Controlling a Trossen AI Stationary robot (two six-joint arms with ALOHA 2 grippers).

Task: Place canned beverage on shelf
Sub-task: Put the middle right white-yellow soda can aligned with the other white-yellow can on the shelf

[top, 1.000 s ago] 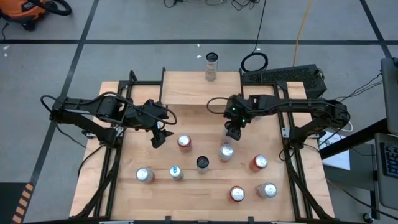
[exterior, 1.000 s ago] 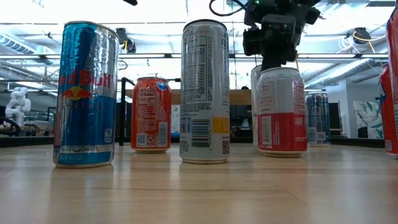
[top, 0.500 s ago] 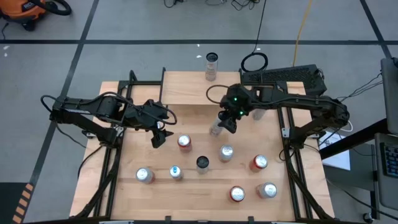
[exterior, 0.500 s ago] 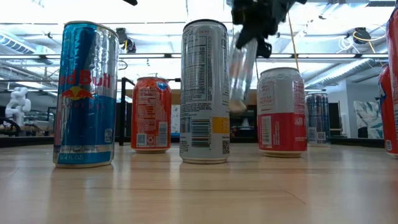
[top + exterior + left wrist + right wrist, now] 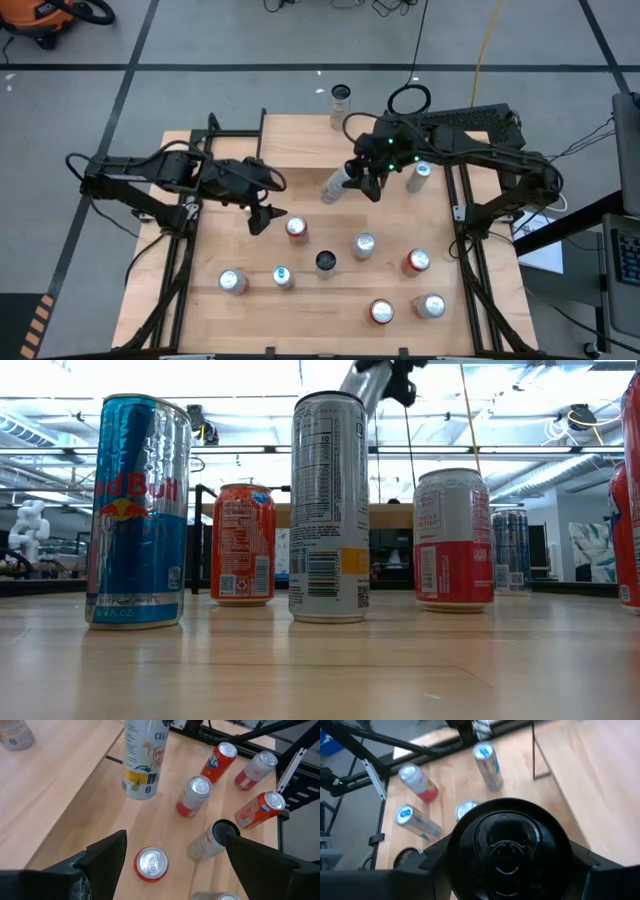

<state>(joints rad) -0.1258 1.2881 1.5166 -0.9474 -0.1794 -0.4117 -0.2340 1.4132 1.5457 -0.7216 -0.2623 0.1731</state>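
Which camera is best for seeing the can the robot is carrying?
The left wrist view: the carried can shows its printed side, hanging over the shelf's edge. The high view shows it tilted in the right gripper. The right wrist view shows only its top, the low view a sliver.

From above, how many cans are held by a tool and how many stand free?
Can in right tool: 1
Standing cans: 10
Total: 11
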